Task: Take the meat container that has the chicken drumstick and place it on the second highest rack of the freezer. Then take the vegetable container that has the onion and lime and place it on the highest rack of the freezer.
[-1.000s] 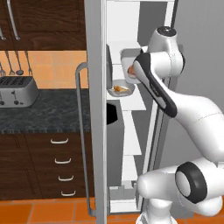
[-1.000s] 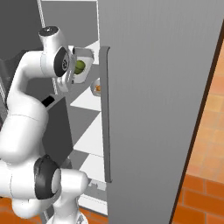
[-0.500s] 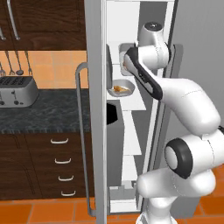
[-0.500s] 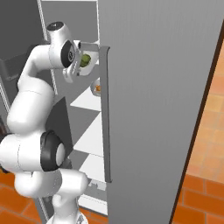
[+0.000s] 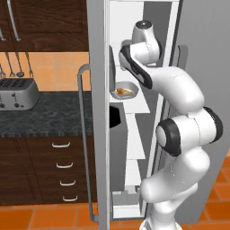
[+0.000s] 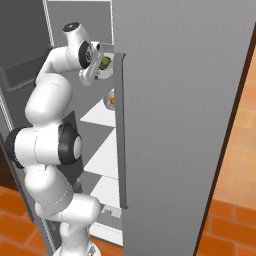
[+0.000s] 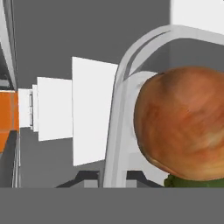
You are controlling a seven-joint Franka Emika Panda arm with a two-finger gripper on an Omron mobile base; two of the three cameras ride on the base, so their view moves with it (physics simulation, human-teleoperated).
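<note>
My gripper [image 6: 96, 70] is shut on the rim of the vegetable container [image 6: 103, 66], held up inside the freezer [image 6: 100, 30] near its top. The lime [image 6: 105, 62] shows green in it. In the hand view the onion [image 7: 183, 127] looms large, with the lime [image 7: 197, 182] just under it. The pale container rim [image 7: 127, 83] runs down between my fingertips [image 7: 89, 178]. Whether the container rests on the highest rack I cannot tell. Below it, the meat container [image 5: 125, 89] with the chicken drumstick [image 5: 120, 92] sits on the second highest rack [image 5: 139, 99]. It also appears as the meat container [image 6: 111, 99].
The grey freezer door [image 6: 180, 125] with its long bar handle [image 6: 122, 130] stands close to the right of my arm. Lower white shelves [image 6: 107, 155] step down below. Left of the freezer are a dark counter [image 5: 45, 117], a toaster [image 5: 18, 94] and drawers [image 5: 63, 170].
My arm has swung further into the freezer. It has carried the vegetable container a little up and deeper towards the top. The meat container has stayed on its shelf.
</note>
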